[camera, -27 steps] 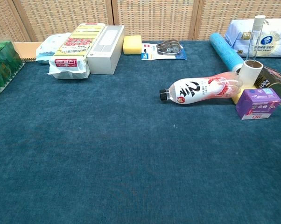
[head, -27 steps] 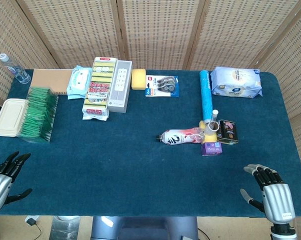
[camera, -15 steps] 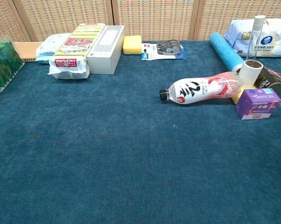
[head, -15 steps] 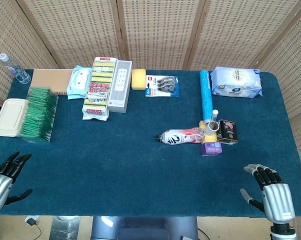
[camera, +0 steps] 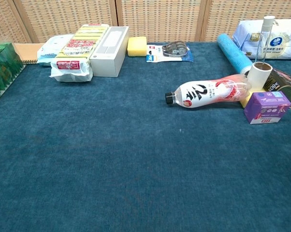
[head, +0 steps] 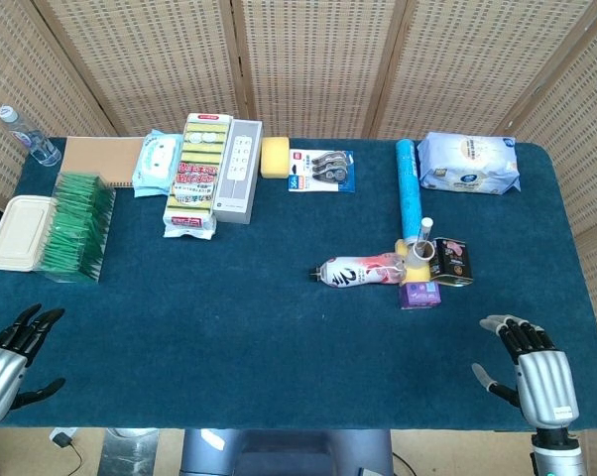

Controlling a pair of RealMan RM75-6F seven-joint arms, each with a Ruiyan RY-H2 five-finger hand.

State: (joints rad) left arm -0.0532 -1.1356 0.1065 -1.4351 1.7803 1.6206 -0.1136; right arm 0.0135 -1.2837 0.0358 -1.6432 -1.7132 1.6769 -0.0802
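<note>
The left hand (head: 3, 362) hovers at the counter's (head: 229, 327) front-left corner, fingers apart, holding nothing. Right of centre lies a bottle (head: 363, 270) on its side, a purple box (head: 419, 295) just beside it. The right hand (head: 537, 377) hovers near the front-right corner, fingers spread, nearest that box.

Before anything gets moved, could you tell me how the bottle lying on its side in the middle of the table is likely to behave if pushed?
The bottle lies on its side on the blue cloth, so it would probably roll if nudged across its length. Its smooth printed wrap looks slippery. The purple box and white roll near its base might block it.
</note>
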